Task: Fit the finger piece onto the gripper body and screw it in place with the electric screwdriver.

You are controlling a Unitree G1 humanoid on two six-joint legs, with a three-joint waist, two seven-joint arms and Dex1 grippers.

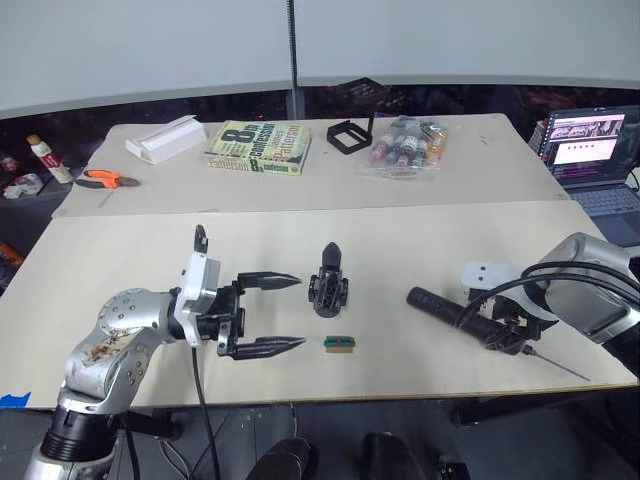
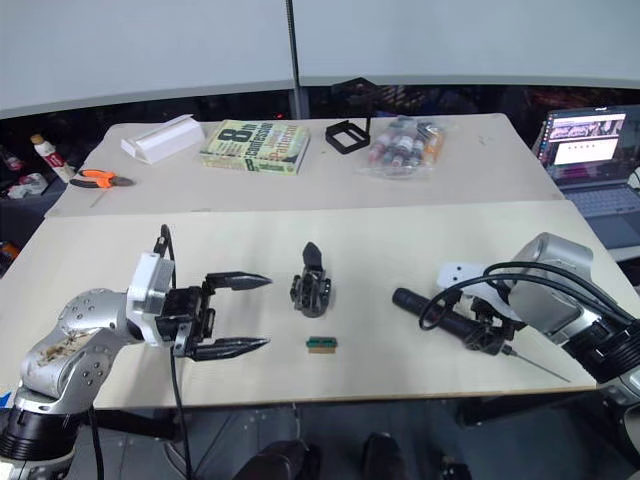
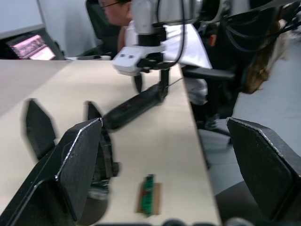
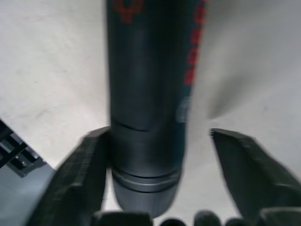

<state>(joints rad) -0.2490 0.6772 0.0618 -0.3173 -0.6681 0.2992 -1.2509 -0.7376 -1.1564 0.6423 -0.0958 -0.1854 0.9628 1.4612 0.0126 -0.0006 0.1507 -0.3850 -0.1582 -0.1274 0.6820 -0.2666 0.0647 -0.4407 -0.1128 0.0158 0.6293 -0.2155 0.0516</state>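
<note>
Right gripper (image 4: 155, 188) sits wide round the electric screwdriver (image 1: 450, 307) near table's (image 1: 120, 260) right edge; squeeze near the bit end. Left gripper (image 1: 287, 313) wide, empty, beside gripper body (image 1: 329, 289).

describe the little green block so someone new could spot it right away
On the near table, look between the left gripper and the electric screwdriver. The green-and-brown block lies flat just in front of the upright black gripper body, the only small coloured item there.

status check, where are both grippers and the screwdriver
Left gripper open, empty, just left of gripper body. Right gripper open around electric screwdriver, which lies on table. Small green block beside gripper body, not blocking.
</note>
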